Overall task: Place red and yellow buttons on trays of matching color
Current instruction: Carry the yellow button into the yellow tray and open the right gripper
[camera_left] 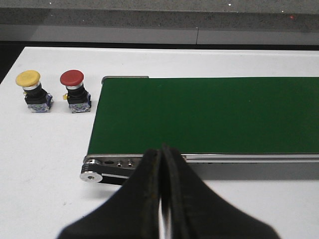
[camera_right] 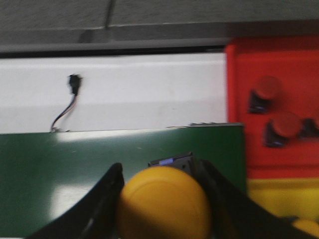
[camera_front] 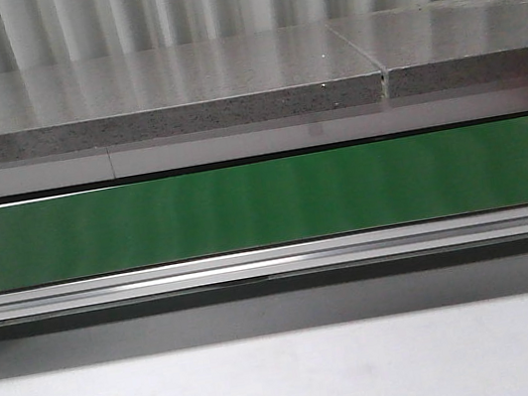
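Step in hand, by my read: carry to tray. Your right gripper (camera_right: pixel 164 199) grasps yellow button (camera_right: pixel 164 206), cap between fingers, above green belt (camera_right: pixel 75 169). Next you swing it over yellow tray (camera_right: pixel 271 196), just beyond belt end, beside red tray (camera_right: pixel 239 99), then lower. Your left gripper (camera_left: pixel 162 164) clenched, empty; second yellow button (camera_left: pixel 29 79) and red button (camera_left: pixel 72 78) wait close together, off belt end.

The green belt (camera_front: pixel 265 203) lies bare along its length. Beside its end, red buttons (camera_right: pixel 271 107) crowd the red tray (camera_right: pixel 249 149).
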